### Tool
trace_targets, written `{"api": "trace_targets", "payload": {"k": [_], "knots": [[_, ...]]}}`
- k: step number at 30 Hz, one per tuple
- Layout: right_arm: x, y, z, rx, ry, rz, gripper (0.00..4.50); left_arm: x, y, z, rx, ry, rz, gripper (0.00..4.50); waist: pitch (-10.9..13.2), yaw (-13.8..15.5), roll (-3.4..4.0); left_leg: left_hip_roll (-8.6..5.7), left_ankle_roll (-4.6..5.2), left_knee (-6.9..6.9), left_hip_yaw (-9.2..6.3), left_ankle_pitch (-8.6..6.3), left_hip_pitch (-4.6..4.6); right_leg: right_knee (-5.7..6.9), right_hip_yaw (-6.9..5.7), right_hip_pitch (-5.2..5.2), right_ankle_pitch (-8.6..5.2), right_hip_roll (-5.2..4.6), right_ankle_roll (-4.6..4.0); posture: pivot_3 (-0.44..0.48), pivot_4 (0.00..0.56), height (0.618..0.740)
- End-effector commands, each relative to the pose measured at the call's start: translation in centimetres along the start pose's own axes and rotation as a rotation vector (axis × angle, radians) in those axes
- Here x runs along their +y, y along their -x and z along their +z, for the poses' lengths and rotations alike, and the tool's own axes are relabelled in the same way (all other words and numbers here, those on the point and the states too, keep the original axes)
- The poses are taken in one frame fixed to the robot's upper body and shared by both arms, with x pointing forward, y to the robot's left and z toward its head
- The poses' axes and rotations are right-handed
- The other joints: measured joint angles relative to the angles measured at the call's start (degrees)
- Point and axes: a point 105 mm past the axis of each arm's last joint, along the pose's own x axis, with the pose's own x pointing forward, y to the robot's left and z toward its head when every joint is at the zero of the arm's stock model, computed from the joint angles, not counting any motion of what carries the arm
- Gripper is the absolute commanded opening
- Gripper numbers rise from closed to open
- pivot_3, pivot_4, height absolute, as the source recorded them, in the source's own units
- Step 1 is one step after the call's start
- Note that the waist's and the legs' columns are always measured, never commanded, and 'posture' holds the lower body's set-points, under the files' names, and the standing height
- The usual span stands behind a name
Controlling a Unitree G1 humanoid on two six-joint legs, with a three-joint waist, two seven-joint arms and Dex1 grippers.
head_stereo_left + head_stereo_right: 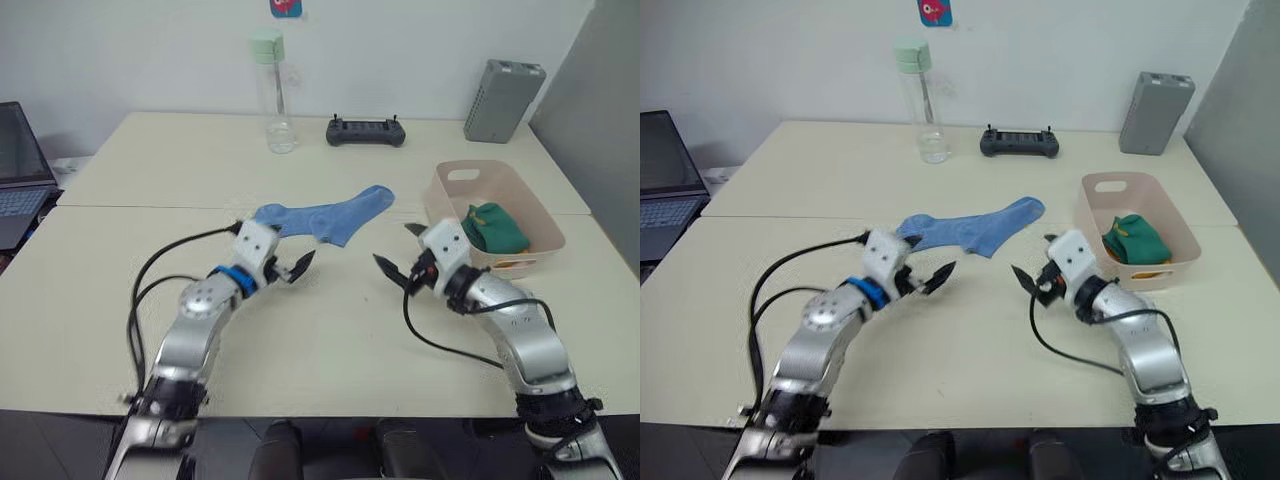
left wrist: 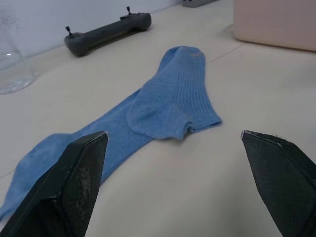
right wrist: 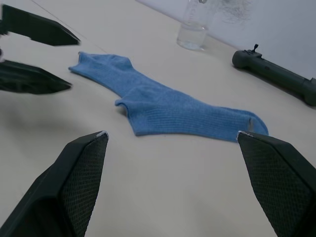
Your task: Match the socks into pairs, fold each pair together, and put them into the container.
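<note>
Blue socks [image 1: 325, 218] lie flat at frame centre, apparently two overlapped. The bin [image 1: 535, 212] at centre right holds a green pair [image 1: 495, 228], possibly over something yellow. Left gripper [image 1: 277, 262] and right gripper [image 1: 397, 255] flank the blue socks, jaws wide open, empty. A controller [image 1: 365, 131] and bottle [image 1: 272, 92] stand behind.
</note>
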Motion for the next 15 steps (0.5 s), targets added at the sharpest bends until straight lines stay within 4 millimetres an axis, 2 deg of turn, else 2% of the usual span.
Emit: {"api": "trace_targets", "payload": {"k": [1,3,7,10,15], "knots": [[-0.3,-0.2,0.4,-0.011,-0.015,-0.017,4.47,0.2,-2.1,-0.4,0.038,-0.042,-0.015,4.50,0.00,0.00,0.00,0.00,0.00,-0.01,-0.04,0.00,-0.06,-0.04,-0.02,-0.01,-0.10,0.01,-0.05,0.000,0.150,0.740],[-0.3,-0.2,0.5,-0.012,-0.018,-0.024,4.47,0.4,-3.0,-0.9,0.068,-0.066,-0.020,4.50,0.00,-0.03,0.00,0.00,0.00,-0.22,-0.07,-0.02,-0.40,-0.30,-0.06,-0.24,-0.04,0.01,-0.19,0.000,0.150,0.740],[-0.2,0.0,0.8,-0.014,-0.023,-0.034,4.47,0.5,-4.6,-0.8,0.073,-0.086,-0.025,4.50,0.00,0.09,0.00,0.00,0.00,-0.39,-0.16,-0.13,-0.48,-0.47,-0.19,-0.26,-0.06,0.01,-0.43,0.000,0.150,0.740],[-0.4,0.2,0.8,-0.009,-0.019,-0.046,4.50,0.3,-4.8,-0.7,0.061,-0.083,-0.045,3.93,0.00,0.20,0.01,0.01,0.00,-0.47,-0.23,-0.13,-0.50,-0.59,-0.26,-0.23,-0.08,0.01,-0.45,0.000,0.150,0.740],[-0.9,0.5,1.0,-0.011,-0.011,-0.065,4.50,0.2,-4.8,-0.1,0.018,-0.080,-0.057,2.39,0.01,0.13,0.01,0.00,-0.01,-0.44,-0.24,-0.12,-0.49,-0.62,-0.27,-0.18,-0.06,0.00,-0.39,0.000,0.150,0.740]]}}
